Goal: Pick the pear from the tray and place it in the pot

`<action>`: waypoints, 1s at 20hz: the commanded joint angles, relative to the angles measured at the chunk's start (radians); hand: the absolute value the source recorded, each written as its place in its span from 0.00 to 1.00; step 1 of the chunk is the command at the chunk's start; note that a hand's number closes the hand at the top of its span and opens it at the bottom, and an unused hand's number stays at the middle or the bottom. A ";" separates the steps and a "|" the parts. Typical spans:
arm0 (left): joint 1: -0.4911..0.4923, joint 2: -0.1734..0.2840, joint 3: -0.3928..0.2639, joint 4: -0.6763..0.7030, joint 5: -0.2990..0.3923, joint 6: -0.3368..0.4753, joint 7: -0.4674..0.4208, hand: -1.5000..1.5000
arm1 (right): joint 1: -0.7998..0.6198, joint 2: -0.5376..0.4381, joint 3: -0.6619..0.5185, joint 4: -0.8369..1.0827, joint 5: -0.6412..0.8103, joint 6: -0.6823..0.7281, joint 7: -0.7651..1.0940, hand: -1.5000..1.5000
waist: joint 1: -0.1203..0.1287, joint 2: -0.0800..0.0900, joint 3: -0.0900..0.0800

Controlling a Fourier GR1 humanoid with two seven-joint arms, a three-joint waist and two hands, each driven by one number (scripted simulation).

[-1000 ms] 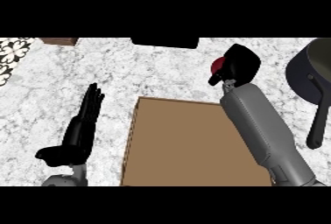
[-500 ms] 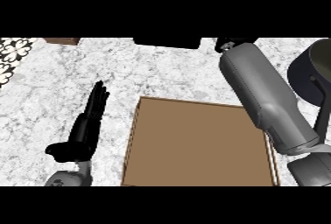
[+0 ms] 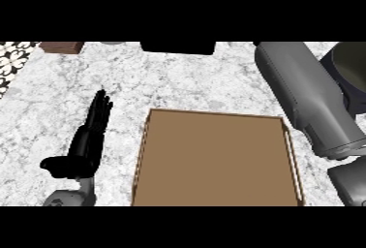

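The brown tray (image 3: pixel 214 164) lies on the marble counter with nothing on it. No pear shows anywhere in the head view. My right forearm (image 3: pixel 307 97) runs from the lower right up past the tray's right side to the picture's top edge, and its hand is out of sight beyond that edge. The dark pot (image 3: pixel 354 60) sits at the far right, partly hidden behind this forearm. My left hand (image 3: pixel 85 140) rests open on the counter left of the tray, fingers straight and pointing away.
A brown block (image 3: pixel 61 47) sits at the back left and a black object (image 3: pixel 177 47) at the back middle. A patterned surface (image 3: pixel 10 53) shows at the left edge. Bare marble lies between my left hand and the tray.
My right arm has swung up and toward the far right; its hand, which held a reddish thing beside the pot, has left the view. The left hand has barely moved.
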 commanded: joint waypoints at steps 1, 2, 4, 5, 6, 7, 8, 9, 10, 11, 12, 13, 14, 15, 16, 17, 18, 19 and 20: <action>-0.005 -0.014 -0.012 -0.015 -0.024 0.033 0.033 0.50 | 0.001 -0.017 -0.030 0.038 0.036 -0.071 0.211 1.00 | -0.022 -0.007 0.001; 0.028 -0.025 -0.025 -0.017 -0.024 0.029 0.014 0.50 | -0.003 -0.042 -0.052 0.046 0.028 -0.081 0.188 1.00 | -0.016 -0.005 0.001; 0.034 -0.007 -0.007 -0.008 -0.016 0.013 -0.015 0.50 | 0.012 -0.055 -0.064 0.056 0.039 -0.081 0.196 1.00 | -0.026 -0.008 0.001; 0.029 -0.019 -0.016 -0.005 -0.028 0.028 0.000 0.50 | 0.036 -0.044 -0.068 0.038 0.036 -0.081 0.181 1.00 | -0.045 -0.015 0.001; 0.069 0.000 0.012 -0.037 0.009 0.006 -0.007 0.50 | 0.079 -0.070 -0.078 0.038 0.039 -0.134 0.160 1.00 | -0.038 -0.015 0.001; 0.079 0.005 -0.002 -0.032 -0.002 -0.004 -0.016 0.50 | 0.073 -0.075 -0.086 0.042 0.041 -0.106 0.162 1.00 | -0.042 -0.016 0.001; 0.065 -0.004 0.005 -0.026 -0.012 0.023 0.007 0.50 | 0.069 -0.094 -0.097 0.020 0.035 -0.090 0.142 1.00 | -0.054 -0.020 0.001; 0.043 0.009 0.011 -0.032 -0.009 0.010 0.015 0.50 | 0.091 -0.107 -0.099 0.034 0.048 -0.131 0.135 1.00 | -0.048 -0.016 0.001; 0.020 -0.012 0.022 0.027 0.005 0.008 -0.019 0.50 | 0.095 -0.106 -0.108 0.039 0.045 -0.113 0.118 1.00 | -0.054 -0.014 0.001; 0.050 -0.036 -0.009 -0.007 -0.030 0.045 -0.021 0.50 | 0.096 -0.127 -0.120 0.026 0.039 -0.092 0.114 1.00 | -0.058 -0.020 0.001; 0.048 0.001 0.034 -0.004 -0.013 0.032 -0.011 0.50 | 0.140 -0.140 -0.126 0.011 0.036 -0.115 0.092 1.00 | -0.064 -0.022 0.001; 0.056 0.011 0.038 -0.005 0.007 0.002 -0.016 0.50 | 0.131 -0.166 -0.146 -0.015 0.013 -0.086 0.045 1.00 | -0.069 -0.025 0.001; 0.067 0.022 0.060 -0.012 0.041 -0.026 -0.028 0.50 | 0.152 -0.144 -0.160 0.004 0.014 -0.133 0.073 1.00 | -0.056 -0.020 0.001; 0.115 -0.029 -0.007 -0.040 -0.015 0.024 -0.042 0.50 | 0.183 -0.140 -0.164 -0.032 0.006 -0.145 0.056 1.00 | -0.064 -0.025 0.001; 0.053 -0.022 0.029 0.038 0.009 0.006 -0.047 0.50 | 0.234 -0.155 -0.189 -0.033 -0.021 -0.179 0.000 1.00 | -0.073 -0.021 0.001; 0.014 0.019 0.045 0.004 0.013 -0.011 0.011 0.50 | 0.194 -0.218 -0.227 0.010 -0.047 -0.139 -0.058 1.00 | -0.058 -0.016 0.002; 0.092 -0.013 0.013 -0.009 -0.009 0.007 -0.043 0.50 | 0.250 -0.187 -0.234 -0.015 -0.061 -0.173 -0.051 1.00 | -0.062 -0.021 0.002; 0.033 0.016 0.054 -0.002 0.023 -0.016 -0.002 0.50 | 0.265 -0.171 -0.237 -0.008 -0.064 -0.178 -0.061 1.00 | -0.061 -0.019 0.002; 0.070 0.004 0.043 -0.021 -0.002 0.012 -0.010 0.50 | 0.284 -0.184 -0.243 -0.069 -0.090 -0.128 -0.096 1.00 | -0.072 -0.026 0.001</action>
